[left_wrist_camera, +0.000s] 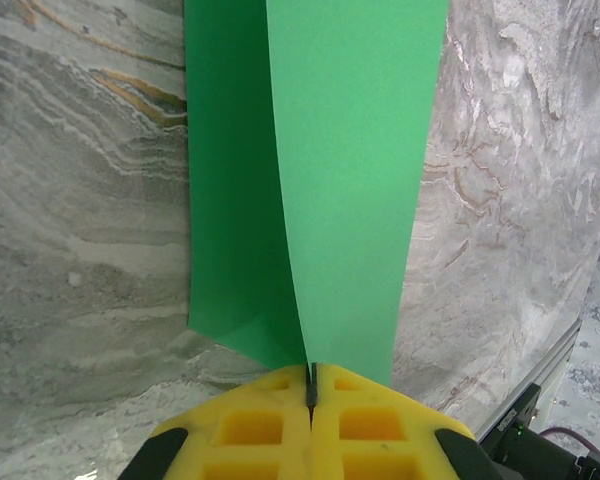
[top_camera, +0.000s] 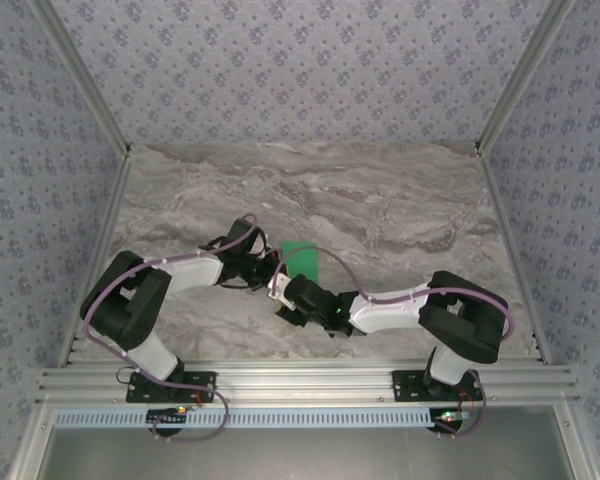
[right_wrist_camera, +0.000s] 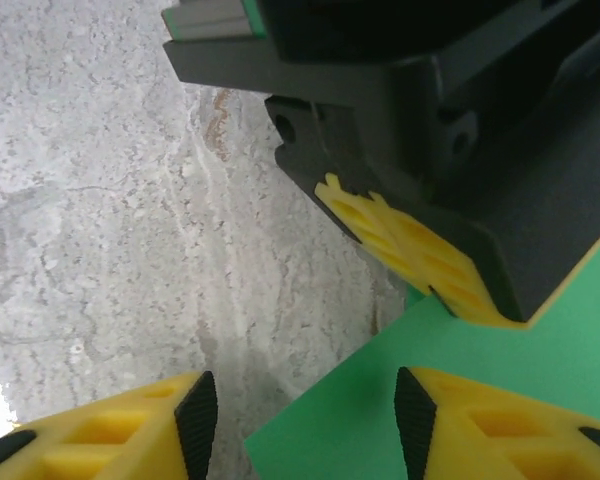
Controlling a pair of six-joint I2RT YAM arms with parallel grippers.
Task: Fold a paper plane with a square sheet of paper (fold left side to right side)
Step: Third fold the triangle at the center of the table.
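The square sheet of paper (top_camera: 302, 258) is seen near the middle of the grey marbled bench (top_camera: 400, 210), between the two wrists and beyond both arm bases. It is bright green and matte, and plain on every face that is shown.

In the left wrist view the sheet is not flat. One panel lies on the bench at the left, shaded and darker. A paler panel is raised from it and runs straight back to the left jaws. The two panels meet along a sharp, slightly curved line.

The left jaws are pressed together on the near edge of the raised panel. Their yellow fingers (left_wrist_camera: 250, 430) meet, with the paper pinched in the thin seam between them.

The right jaws are spread, their yellow, black-tipped fingers (right_wrist_camera: 110, 430) well apart with nothing clamped. In the right wrist view a corner of the green sheet is seen reaching into the gap between them. Whether it is touched cannot be told. Beyond it, the black housing (right_wrist_camera: 500, 130) of the left wrist is seen, with one yellow finger meeting the sheet's edge.

The bench is enclosed by walls (top_camera: 300, 60) covered in pale blue-grey floral paper, and an aluminium rail (top_camera: 300, 378) runs along its near edge.
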